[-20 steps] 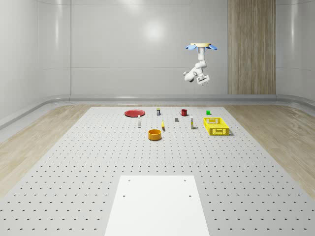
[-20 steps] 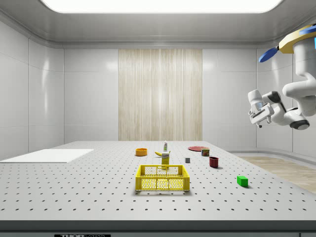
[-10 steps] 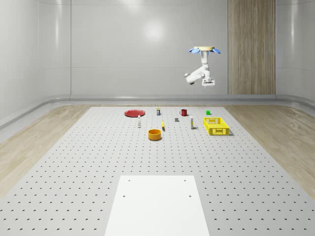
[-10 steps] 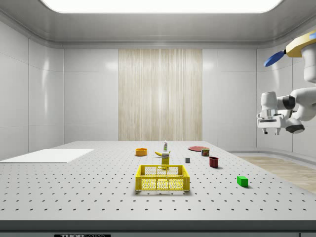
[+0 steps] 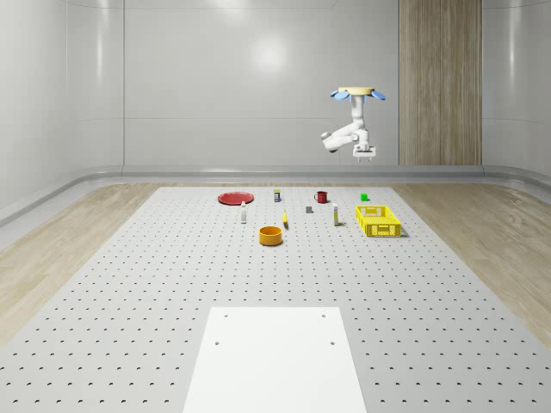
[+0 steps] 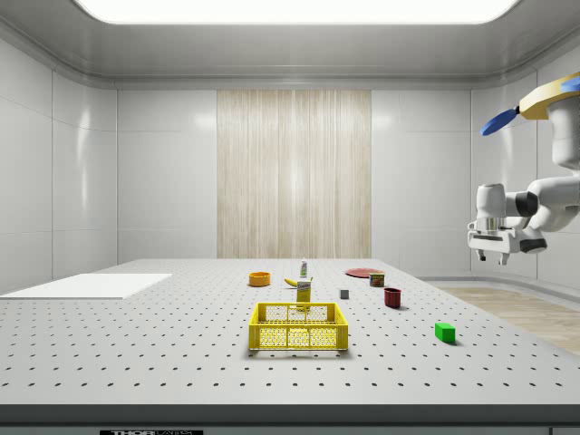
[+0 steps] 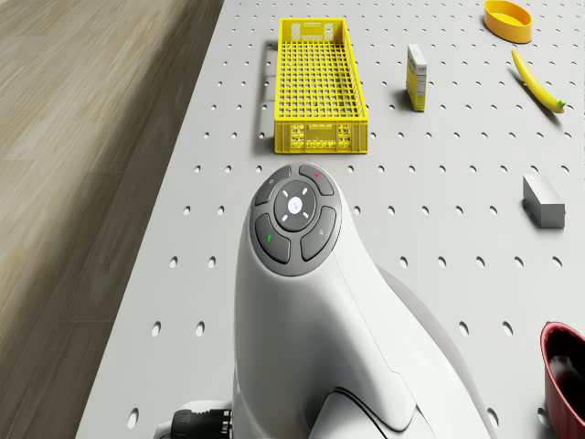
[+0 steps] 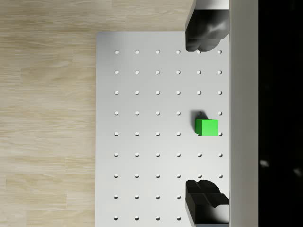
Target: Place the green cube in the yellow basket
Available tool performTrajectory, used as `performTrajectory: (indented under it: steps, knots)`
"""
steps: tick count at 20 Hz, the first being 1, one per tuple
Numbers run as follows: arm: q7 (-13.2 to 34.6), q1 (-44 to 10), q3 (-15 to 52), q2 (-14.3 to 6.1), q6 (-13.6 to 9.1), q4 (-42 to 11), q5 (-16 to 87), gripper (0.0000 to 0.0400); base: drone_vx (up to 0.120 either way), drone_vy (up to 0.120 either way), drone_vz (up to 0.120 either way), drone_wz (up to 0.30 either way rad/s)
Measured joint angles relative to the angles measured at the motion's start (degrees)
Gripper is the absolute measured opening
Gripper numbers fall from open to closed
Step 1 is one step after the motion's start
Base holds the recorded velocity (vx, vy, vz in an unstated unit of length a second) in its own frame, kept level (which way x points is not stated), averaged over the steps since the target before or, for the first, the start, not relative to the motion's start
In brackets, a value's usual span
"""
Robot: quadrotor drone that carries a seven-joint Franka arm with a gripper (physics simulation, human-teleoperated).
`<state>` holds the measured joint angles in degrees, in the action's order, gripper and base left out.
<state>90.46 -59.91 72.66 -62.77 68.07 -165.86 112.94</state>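
One green cube sits alone on the tabletop near its edge, well apart from the yellow basket. High above it the drone hovers, jaws spread wide with the cube between them in the wrist view. This looks like the approach step; next comes a descent, then a pinch. Drone view: the arm hides the cube.
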Motion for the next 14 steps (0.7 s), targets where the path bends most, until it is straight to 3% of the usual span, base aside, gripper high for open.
performTrajectory:
  steps: [14]
  knots:
    - [1.7, -1.8, 1.5, -4.2, 3.5, 0.3, -2.1, 0.04, 0.114, 0.0, -0.12, 0.0]
